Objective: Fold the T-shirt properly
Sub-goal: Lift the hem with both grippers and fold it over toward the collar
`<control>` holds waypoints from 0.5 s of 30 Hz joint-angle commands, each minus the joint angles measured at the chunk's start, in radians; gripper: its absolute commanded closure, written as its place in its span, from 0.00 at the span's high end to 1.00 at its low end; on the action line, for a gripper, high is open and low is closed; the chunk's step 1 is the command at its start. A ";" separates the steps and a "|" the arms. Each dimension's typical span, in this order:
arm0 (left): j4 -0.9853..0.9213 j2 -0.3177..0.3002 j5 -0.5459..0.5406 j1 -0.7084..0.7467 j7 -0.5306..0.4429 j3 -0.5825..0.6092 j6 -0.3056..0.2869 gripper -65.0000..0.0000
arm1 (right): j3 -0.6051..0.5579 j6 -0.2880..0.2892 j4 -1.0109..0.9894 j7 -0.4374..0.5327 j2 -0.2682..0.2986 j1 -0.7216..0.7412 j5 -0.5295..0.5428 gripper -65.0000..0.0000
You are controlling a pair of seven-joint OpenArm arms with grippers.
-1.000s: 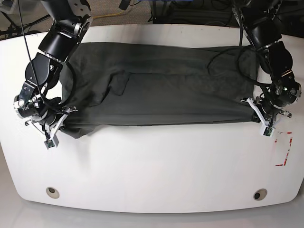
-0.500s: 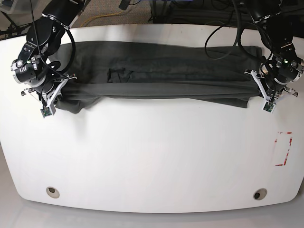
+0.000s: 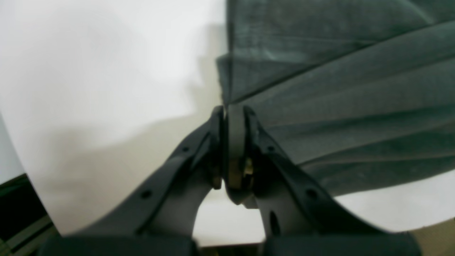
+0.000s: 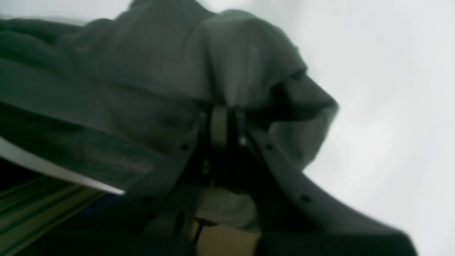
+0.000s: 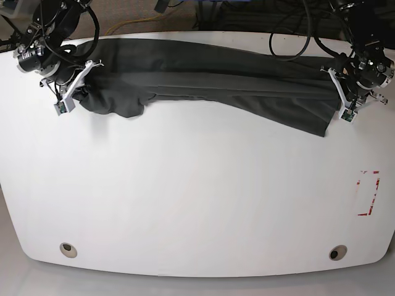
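So on the left of the base view you've got the right gripper (image 5: 79, 89) up near the far left corner of the white table (image 5: 197, 203), jaws clamped tight on a bunched-up end of the T-shirt (image 5: 203, 77). In the right wrist view the cloth (image 4: 149, 81) drapes over the closed fingertips in a soft hood shape, pretty blurry though, so I can't say which part of the shirt it's got.

From there the shirt runs as a long, dark grey band across the far side of the table, pulled into lengthwise folds. A loose lump hangs down just beside the right gripper, and a wider flap sags toward the near side close to the other end.

Over on the right, the left gripper (image 5: 343, 92) is pinched shut on the shirt's edge. The left wrist view shows it well: fingers (image 3: 236, 131) pressed together on the cloth (image 3: 348, 106), with pleats fanning out from the pinch point.

Further down the right side, there's a red dashed rectangle (image 5: 368, 193) marked on the tabletop, well apart from the shirt.
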 commanded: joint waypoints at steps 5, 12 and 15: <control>0.016 -0.017 0.010 0.032 -0.008 -0.003 0.006 0.03 | 0.004 0.001 0.007 0.014 0.000 -0.027 0.000 0.07; 0.016 -0.016 0.010 0.050 -0.008 -0.003 0.006 0.62 | 0.014 0.001 0.001 0.014 -0.003 -0.045 -0.031 0.68; 0.024 -0.016 0.008 0.049 -0.008 -0.007 0.006 0.77 | 0.054 0.001 0.010 0.014 -0.002 -0.047 0.011 0.73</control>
